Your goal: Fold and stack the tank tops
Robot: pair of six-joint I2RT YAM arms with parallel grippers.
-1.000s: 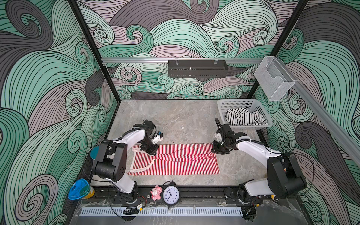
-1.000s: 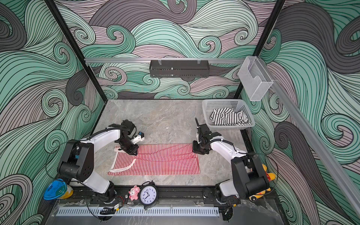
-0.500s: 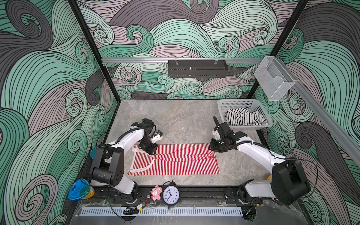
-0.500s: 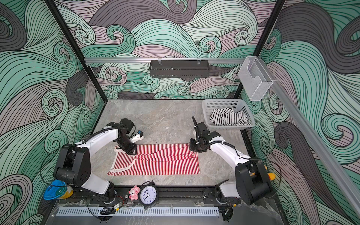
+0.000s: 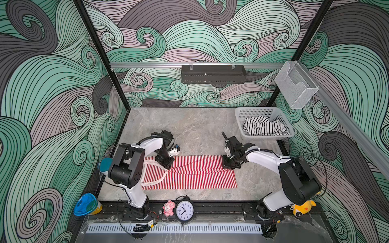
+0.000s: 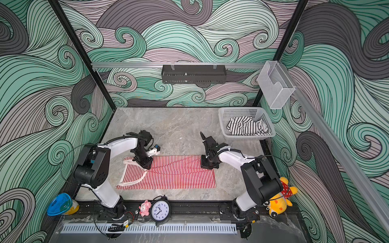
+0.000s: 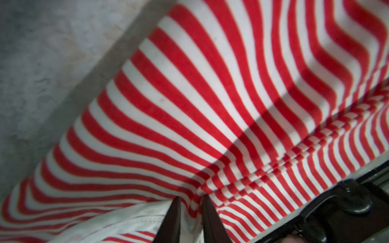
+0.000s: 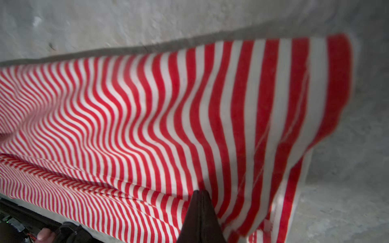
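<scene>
Left wrist view: left gripper pinches the red-striped tank top; right wrist view: right gripper, jaws pressed together, grips its other end.

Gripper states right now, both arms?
Left gripper: closed, pinching the red-and-white tank top.
Right gripper: closed on the same tank top.

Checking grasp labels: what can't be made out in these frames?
- In both top views the left gripper and right gripper cover their own contact with the red tank top.
- Black-and-white tank top: bunched in the basket, whose wall hides its lower folds.
- Right wrist view: the red tank top's edge is blurred.
</scene>
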